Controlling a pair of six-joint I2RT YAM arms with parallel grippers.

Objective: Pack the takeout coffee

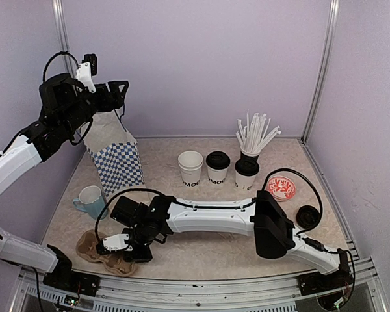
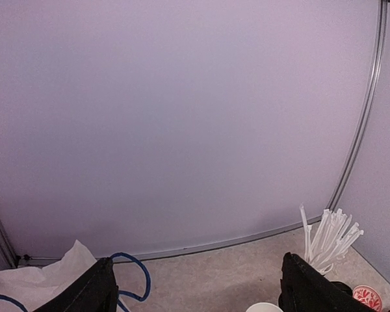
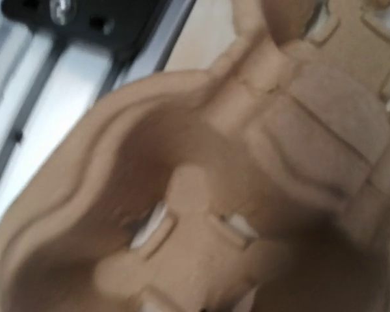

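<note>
- Left gripper point(image 1: 119, 96): high above bag point(image 1: 117, 162), fingers wide, nothing between.
- Right gripper point(image 1: 127, 249): fingers closed, down at carrier point(image 1: 91, 250); grip unconfirmed.
- Cups point(image 1: 190, 168): three in a row on table point(image 1: 211, 255), two lidded, well apart from carrier.

Pretty clearly a robot lab test booth, not a real café: plain lilac walls point(image 1: 201, 65) on aluminium framing point(image 1: 320, 71) boxed in a small speckled tabletop point(image 1: 208, 260), with the left arm point(image 1: 13, 162) and right arm point(image 1: 208, 216) mounted by a metal rail point(image 1: 201, 289).
</note>
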